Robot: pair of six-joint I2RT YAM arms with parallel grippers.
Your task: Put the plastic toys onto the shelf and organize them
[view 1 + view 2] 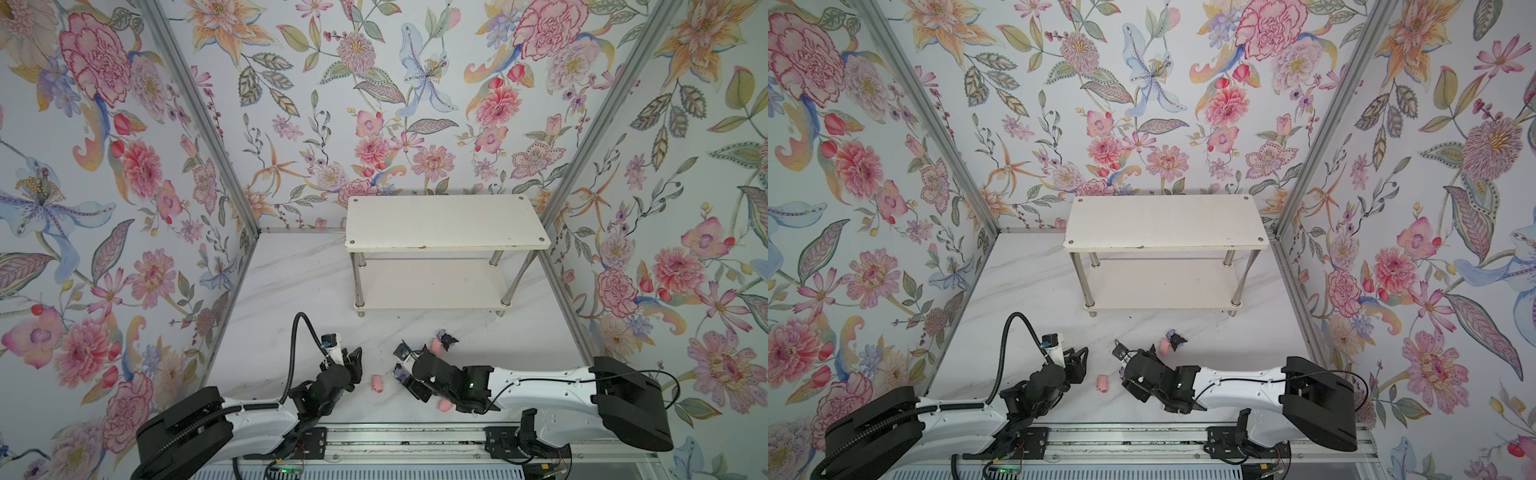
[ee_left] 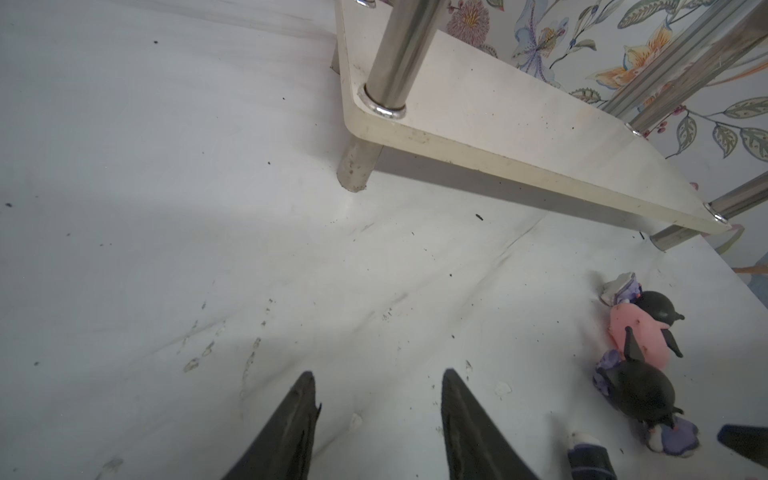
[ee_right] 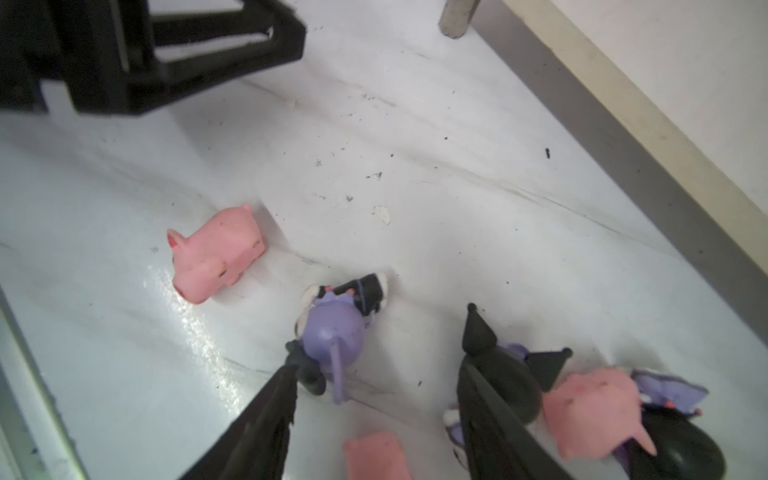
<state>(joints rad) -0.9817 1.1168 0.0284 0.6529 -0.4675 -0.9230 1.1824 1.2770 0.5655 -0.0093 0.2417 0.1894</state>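
My right end effector hangs low over the toys near the front edge of the counter, jaws well apart and gripping nothing. One finger touches a black ear of the purple figure, which lies on its side. The other finger is just beside, perhaps against, a black-headed figure packed in with a pink pig. I judge the step in hand to be picking up that purple figure, and as I stand I am off-centre: closing now would likely pinch the thin ear or nudge the figure away. I should shift sideways until its round body lies midway between the fingers, then go down until the tips nearly meet the counter. From there I should close gently and lift straight up, so the neighbours are not dragged along. A loose pig lies apart toward my left arm and another pig lies under my wrist; both can wait. My left end effector is partly open and empty over bare counter, and should keep out of the path. The shelf stands toward the back right corner of the counter, both boards bare of toys as far as I can see. I would set the figure upright at one end of the top board, leaving room to group the pigs apart.
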